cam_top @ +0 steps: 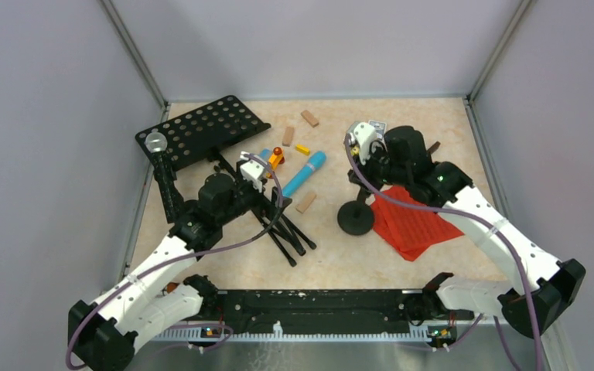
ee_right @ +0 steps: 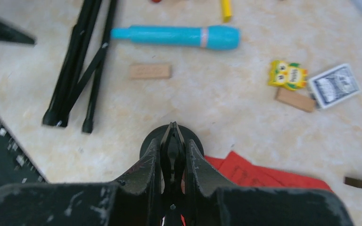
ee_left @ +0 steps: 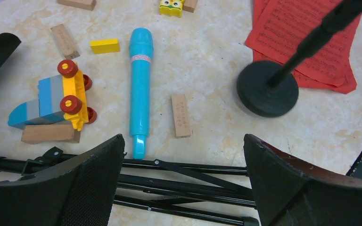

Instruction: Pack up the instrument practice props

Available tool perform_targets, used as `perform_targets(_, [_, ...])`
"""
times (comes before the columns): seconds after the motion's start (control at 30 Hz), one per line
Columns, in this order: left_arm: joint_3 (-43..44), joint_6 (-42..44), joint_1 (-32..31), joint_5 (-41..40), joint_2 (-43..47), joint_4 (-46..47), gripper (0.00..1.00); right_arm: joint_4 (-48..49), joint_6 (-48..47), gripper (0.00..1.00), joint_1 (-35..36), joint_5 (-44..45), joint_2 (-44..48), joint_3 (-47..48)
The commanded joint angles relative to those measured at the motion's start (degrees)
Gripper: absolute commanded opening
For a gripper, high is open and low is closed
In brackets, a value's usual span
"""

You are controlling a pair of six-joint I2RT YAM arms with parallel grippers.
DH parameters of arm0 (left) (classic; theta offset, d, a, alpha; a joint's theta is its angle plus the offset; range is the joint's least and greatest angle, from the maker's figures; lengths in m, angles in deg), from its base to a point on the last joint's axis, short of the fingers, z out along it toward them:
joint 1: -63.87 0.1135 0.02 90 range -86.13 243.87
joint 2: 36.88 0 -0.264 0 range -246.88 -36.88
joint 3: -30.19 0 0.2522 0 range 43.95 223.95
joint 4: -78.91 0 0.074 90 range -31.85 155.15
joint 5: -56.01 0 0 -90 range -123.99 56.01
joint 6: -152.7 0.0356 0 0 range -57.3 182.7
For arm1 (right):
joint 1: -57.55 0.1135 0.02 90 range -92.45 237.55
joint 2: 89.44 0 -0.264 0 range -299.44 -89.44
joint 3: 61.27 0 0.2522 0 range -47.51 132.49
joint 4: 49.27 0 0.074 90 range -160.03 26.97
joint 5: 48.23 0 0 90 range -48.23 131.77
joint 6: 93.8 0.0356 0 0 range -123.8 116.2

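Left tool: fingers spread wide apart, nothing between them. It hovers well above the folded tripod legs, which lie flat on the beige marbled surface, joined to the black hole-punched music desk at the far left. Black silver-headed microphone lies along the left edge, its silver head touching the near edge of the music desk. Blue microphone lies flat just beyond the tripod legs, its narrow end pointing at them, roughly mid-surface. Colourful toy vehicle lies on its side just beside the blue microphone, on the side towards the music desk; a yellow block sits beyond it. A small wooden block lies on the other side of the blue microphone, between it and the black round-based mic holder. Right tool: fingers drawn close together, clamped on the thin upright stem of that mic holder, round base directly below them. Base is at the left corner of the red sheet-music pages; cannot tell whether it rests on the surface or is raised. The pages lie fanned on the right side. Far right: yellow owl-faced block just beside a pack of playing cards.
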Motion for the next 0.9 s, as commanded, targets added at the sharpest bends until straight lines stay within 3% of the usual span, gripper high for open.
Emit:
perform_targets(0.0, [-0.47, -1.20, 0.03, -4.46, 2.18, 2.16, 0.99, 11.82, 6.37, 0.00, 0.38, 16.66, -4.68, 9.73])
perform_targets(0.33, [-2.28, -2.95, 0.11, -11.05, 6.48, 3.86, 0.99, 26.87, 3.54, 0.00, -0.81, 31.46, -23.99, 24.20])
perform_targets(0.57, [-1.63, -3.75, 0.67, -11.03, 5.78, 3.87, 0.99, 26.75, 1.77, 0.00, -4.88, 28.85, -41.80, 43.49])
perform_targets(0.77, [-1.27, -4.73, 2.21, -9.71, 4.94, 3.91, 0.99, 19.49, -0.37, 0.00, -6.07, 29.65, -56.18, 62.87])
perform_targets(0.87, [-0.95, -5.21, 2.76, -9.12, 4.27, 3.66, 0.99, 19.35, 0.83, 0.00, -6.57, 29.36, -58.97, 65.27])
